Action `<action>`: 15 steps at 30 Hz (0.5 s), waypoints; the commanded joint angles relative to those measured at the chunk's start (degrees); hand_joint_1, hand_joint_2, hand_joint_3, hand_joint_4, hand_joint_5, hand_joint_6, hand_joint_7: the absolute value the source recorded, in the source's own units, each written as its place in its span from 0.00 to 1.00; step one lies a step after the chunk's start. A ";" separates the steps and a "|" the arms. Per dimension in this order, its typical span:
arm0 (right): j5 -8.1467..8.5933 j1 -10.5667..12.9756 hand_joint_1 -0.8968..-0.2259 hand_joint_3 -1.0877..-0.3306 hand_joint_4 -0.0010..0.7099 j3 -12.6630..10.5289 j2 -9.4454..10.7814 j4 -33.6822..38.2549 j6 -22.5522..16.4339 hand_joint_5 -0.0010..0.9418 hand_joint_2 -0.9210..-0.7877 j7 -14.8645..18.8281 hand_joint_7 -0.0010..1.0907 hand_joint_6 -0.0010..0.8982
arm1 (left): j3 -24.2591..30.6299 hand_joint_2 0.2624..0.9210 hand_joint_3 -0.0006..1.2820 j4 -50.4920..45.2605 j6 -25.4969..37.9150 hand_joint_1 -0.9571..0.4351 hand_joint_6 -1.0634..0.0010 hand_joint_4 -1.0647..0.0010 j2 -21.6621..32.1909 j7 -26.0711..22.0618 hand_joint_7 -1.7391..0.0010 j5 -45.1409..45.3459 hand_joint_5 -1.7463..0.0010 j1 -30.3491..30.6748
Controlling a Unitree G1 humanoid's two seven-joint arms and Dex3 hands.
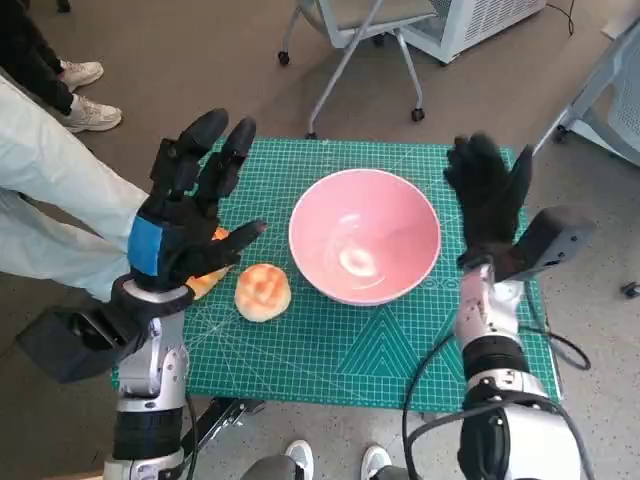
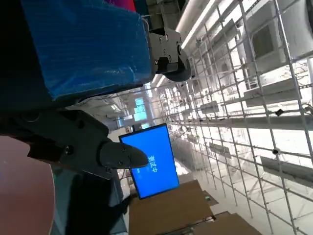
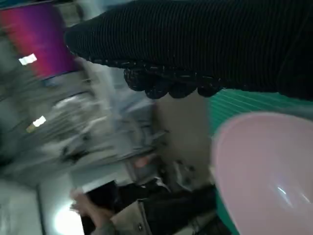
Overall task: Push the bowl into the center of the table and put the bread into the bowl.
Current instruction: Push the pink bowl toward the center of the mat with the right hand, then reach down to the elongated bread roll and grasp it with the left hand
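1. the pink bowl point(image 1: 364, 234) stands upright on the green cutting mat point(image 1: 330, 350) that covers the bench, at about the middle of the mat. its inside holds nothing but a light reflection.
2. the bread point(image 1: 263, 291), a round golden bun, lies on the mat just beside the bowl's rim, on the side toward the left robot hand. the two look apart, though only by a narrow gap.
3. the left robot hand point(image 1: 190, 205) is raised above the mat's edge, on the far side of the bread from the bowl. its fingers are spread and it grips nothing: released.
4. an orange object point(image 1: 207, 280) lies partly hidden under the left robot hand, beside the bread; what it is cannot be told.
5. the right robot hand point(image 1: 489, 198) is raised on the opposite side of the bowl, near the rim but not touching it. its gloved fingers are extended and apart, with nothing held: released.
6. in the right wrist view the bowl point(image 3: 266, 171) fills the lower corner, with the glove point(image 3: 205, 44) above it; the picture is blurred.
7. an office chair point(image 1: 360, 30) stands on the floor beyond the bowl. a person's legs and white shoes point(image 1: 85, 95) show beyond the left robot hand.
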 commanded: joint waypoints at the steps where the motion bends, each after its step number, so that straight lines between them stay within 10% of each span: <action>1: -1.51 4.29 0.40 0.33 0.20 2.50 0.02 -3.77 -5.52 0.00 0.00 2.40 0.17 0.24 | -0.77 1.00 0.19 0.56 -0.05 0.52 0.99 0.77 -0.92 0.36 0.66 0.03 1.00 -1.41; 15: -1.37 14.63 0.36 0.42 0.25 10.46 0.09 -27.62 -9.22 0.02 0.00 7.71 0.21 0.24 | -3.24 1.00 0.18 2.23 -0.18 0.51 0.99 0.76 -2.57 0.04 0.65 0.76 1.00 -4.99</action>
